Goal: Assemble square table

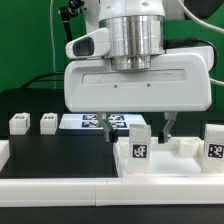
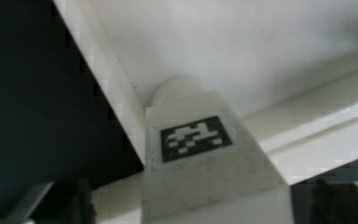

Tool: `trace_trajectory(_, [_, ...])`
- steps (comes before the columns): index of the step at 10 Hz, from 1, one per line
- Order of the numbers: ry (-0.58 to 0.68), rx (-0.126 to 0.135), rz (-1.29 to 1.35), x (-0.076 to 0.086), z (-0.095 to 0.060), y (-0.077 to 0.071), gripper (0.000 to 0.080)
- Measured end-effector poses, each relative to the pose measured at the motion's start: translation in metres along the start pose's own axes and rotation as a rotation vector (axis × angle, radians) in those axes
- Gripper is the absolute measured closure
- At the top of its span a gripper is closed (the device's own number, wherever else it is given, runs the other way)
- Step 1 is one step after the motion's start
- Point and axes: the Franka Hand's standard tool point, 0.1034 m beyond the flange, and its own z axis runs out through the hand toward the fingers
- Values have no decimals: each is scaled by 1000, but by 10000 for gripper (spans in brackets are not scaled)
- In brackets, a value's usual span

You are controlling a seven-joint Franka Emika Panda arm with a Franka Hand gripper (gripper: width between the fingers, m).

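Item: first leg (image 1: 18, 123) and second leg (image 1: 48, 122), both loose, lay on the black table (image 1: 40, 150) at the exterior view's left. The marker board (image 1: 98, 122) lay behind centre. The gripper (image 1: 140, 133) had its fingers spread either side of a tagged upright piece (image 1: 139, 152). That piece rose from the tabletop (image 1: 178, 160), right of centre.

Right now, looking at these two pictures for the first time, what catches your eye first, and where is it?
The bulky white gripper fills the middle of the exterior view, fingers spread wide over the square table top. Just below it sits a black-and-white tag, which also dominates the wrist view. Two short legs lie apart at the exterior view's left.
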Motion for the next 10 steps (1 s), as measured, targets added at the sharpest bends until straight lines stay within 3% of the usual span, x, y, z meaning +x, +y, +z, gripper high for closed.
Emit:
trace_trajectory(2, [-1, 3, 152, 0, 1, 0, 512])
trace_trajectory(5, [0, 1, 347, 0, 1, 1, 509])
trace_trajectory(7, [-4, 0, 619, 1, 0, 2, 508])
trace_trajectory(10, [-52, 45, 1132, -1, 0, 0, 508])
